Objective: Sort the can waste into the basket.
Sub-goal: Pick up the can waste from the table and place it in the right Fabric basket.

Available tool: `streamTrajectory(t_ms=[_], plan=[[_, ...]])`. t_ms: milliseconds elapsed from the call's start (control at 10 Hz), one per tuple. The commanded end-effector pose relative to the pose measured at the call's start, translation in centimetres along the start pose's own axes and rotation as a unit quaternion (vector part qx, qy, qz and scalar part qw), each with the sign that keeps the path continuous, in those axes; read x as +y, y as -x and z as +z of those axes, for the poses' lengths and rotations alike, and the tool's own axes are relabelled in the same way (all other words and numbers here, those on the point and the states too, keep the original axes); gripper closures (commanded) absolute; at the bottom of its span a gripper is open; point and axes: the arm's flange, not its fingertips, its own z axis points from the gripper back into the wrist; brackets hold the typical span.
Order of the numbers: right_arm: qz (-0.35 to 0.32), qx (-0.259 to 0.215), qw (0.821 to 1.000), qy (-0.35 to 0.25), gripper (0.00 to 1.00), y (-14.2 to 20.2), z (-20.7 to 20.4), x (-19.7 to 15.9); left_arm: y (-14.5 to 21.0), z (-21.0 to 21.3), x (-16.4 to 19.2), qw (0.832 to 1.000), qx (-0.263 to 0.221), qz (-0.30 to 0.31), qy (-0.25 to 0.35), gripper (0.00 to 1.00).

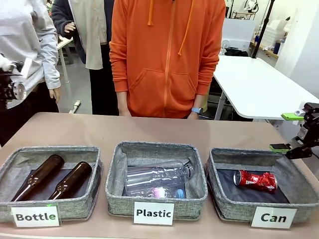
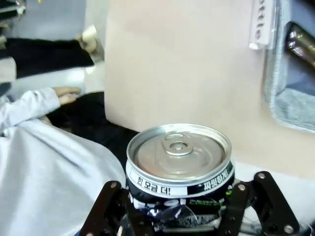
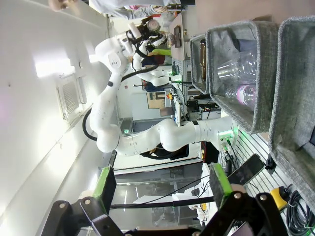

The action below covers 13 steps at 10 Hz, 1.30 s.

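A crushed red can (image 1: 255, 179) lies inside the grey basket (image 1: 219, 199) labelled "Can" at the right. My left gripper (image 1: 7, 89) hangs high off the table's left edge, shut on a black and silver can (image 1: 19, 91). The left wrist view has that can (image 2: 179, 164) upright between the black fingers (image 2: 110, 204), silver top facing the camera, with my left gripper (image 2: 179, 209) clamped on its dented lower body. My right gripper (image 1: 286, 132) is open just above the Can basket's far right corner. Nothing sits between its green pads (image 3: 106, 182) where my right gripper (image 3: 162, 184) faces sideways.
The "Bottle" basket (image 1: 92, 199) at the left holds two brown glass bottles (image 1: 55, 178). The "Plastic" basket (image 1: 199, 191) in the middle holds clear bottles (image 1: 157, 179). A person in an orange hoodie (image 1: 167, 55) stands at the far edge; another in grey (image 1: 37, 45) stands near the left arm.
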Motion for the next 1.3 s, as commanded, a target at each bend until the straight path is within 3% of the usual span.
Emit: streamTrajectory(t_ms=[0, 200, 400, 500, 900, 1000, 1100, 1200], plan=[[0.011, 0.007, 1.000, -0.001, 0.00, 0.1, 0.3, 0.1, 3.0, 2.3, -4.0, 0.996, -0.062, -0.046, 0.037, 1.00], [0.011, 0.007, 1.000, -0.001, 0.00, 0.1, 0.3, 0.1, 4.8, 5.0, -8.4, 0.993, -0.102, -0.051, 0.031, 1.00], [0.011, 0.007, 1.000, -0.001, 0.00, 0.1, 0.3, 0.1, 4.6, 3.2, -8.9, 0.985, -0.168, -0.007, 0.045, 1.00], [0.011, 0.007, 1.000, -0.001, 0.00, 0.1, 0.3, 0.1, 4.7, 4.7, -8.4, 0.994, -0.100, -0.039, 0.034, 1.00], [0.011, 0.007, 1.000, -0.001, 0.00, 0.1, 0.3, 0.1, 4.8, 4.6, -9.1, 0.992, -0.115, -0.033, 0.037, 1.00], [0.011, 0.007, 1.000, -0.001, 0.00, 0.1, 0.3, 0.1, 0.6, 5.4, -9.0, 0.983, -0.157, -0.008, 0.100, 1.00], [0.000, 0.000, 1.000, 0.000, 0.00, 0.0, 0.0, 0.0, -5.7, 7.2, -8.9, 0.969, -0.201, -0.024, 0.141, 1.00], [0.000, -0.029, 1.000, -0.004, 0.00, 1.5, 1.5, 2.7, -13.1, 9.1, -9.2, 0.958, -0.238, -0.084, 0.138, 1.00]])
